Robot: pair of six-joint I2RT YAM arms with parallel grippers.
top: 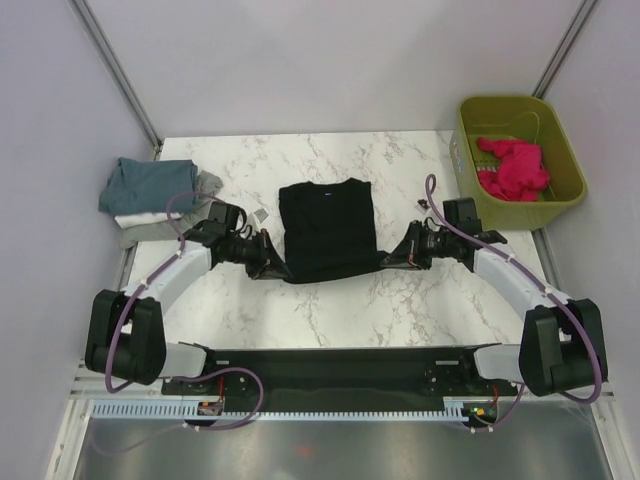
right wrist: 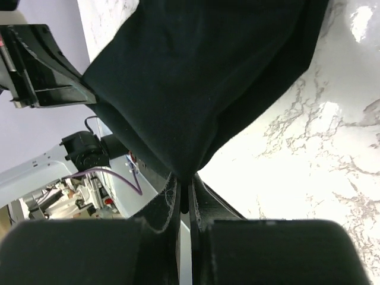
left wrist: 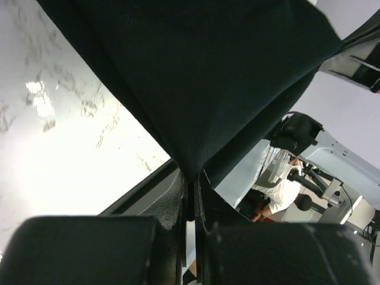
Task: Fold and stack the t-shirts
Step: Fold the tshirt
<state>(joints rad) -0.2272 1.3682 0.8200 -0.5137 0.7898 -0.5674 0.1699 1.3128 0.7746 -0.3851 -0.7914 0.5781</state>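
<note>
The left pincer point(top: 272, 268) and right pincer point(top: 388, 260) each clamp a near corner of the black t-shirt point(top: 325, 225) at the middle of the table point(top: 300, 320).

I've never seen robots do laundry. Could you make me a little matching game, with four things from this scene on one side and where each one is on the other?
Things:
1. black t-shirt
2. teal-blue shirt
3. pink cloth
4. olive-green basket

Places:
A. far left, beside the left arm
B. far right, by the wall
C. centre, pinched by the left gripper and the right gripper
D. inside the olive-green basket

Pairs: 1-C, 2-A, 3-D, 4-B
</note>
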